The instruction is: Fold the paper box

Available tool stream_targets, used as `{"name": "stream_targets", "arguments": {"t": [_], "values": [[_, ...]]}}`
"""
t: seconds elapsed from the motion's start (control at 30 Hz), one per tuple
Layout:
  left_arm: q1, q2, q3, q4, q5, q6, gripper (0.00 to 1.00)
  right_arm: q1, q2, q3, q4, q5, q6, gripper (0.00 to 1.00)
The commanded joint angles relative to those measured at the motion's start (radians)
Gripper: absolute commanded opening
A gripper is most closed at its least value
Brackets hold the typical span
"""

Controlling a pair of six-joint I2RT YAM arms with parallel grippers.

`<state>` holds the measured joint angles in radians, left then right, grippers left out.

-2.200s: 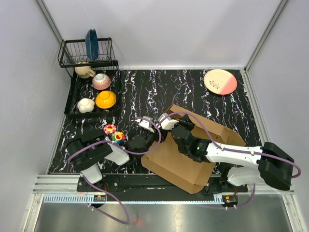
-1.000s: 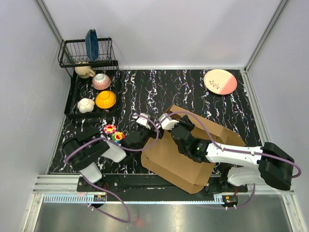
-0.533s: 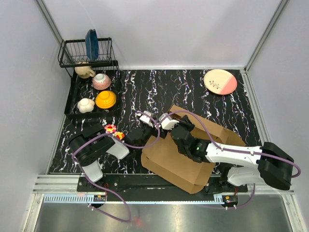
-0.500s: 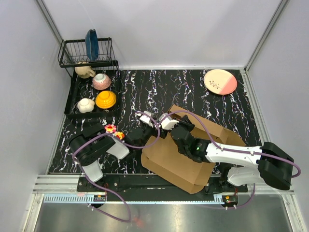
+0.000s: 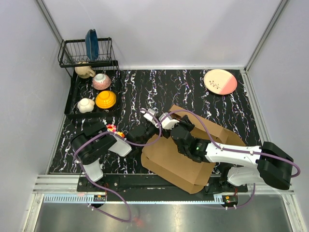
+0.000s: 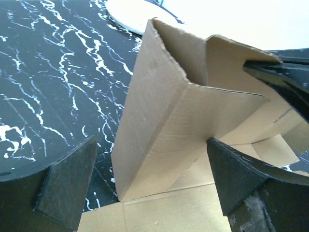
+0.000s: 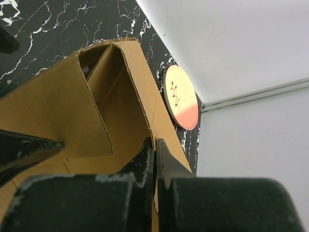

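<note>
While one wall of the light-looking, bendy paper box (image 5: 176,162) near the table's (image 5: 193,92) front is pinched by the right gripper (image 7: 155,151), its upright corner should be grabbed by the wide-open left gripper (image 6: 152,179)

Lab test cell, white enclosure walls (image 5: 169,29)

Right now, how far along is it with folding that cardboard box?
Early to midway. Done: one side wall of the paper box stands upright with a corner flap bent in. In hand: the right fingers pinch a wall's edge, while the left fingers gape open around that corner. Left: most other panels lie flat, unfolded.
</note>
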<state>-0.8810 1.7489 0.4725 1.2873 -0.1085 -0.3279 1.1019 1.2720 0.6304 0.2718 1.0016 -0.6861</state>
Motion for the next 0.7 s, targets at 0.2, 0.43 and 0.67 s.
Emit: {"name": "stream_targets", "arguments": {"t": [0.2, 0.43, 0.67], "values": [[0.011, 0.080, 0.107, 0.382, 0.064, 0.026, 0.96, 0.018, 0.013, -0.017, -0.089, -0.124, 0.128, 0.00], [0.019, 0.146, 0.147, 0.382, 0.035, 0.020, 0.72, 0.018, 0.000, -0.015, -0.097, -0.129, 0.135, 0.00], [0.025, 0.159, 0.169, 0.382, 0.024, 0.030, 0.26, 0.019, -0.011, -0.015, -0.102, -0.130, 0.137, 0.00]]}}
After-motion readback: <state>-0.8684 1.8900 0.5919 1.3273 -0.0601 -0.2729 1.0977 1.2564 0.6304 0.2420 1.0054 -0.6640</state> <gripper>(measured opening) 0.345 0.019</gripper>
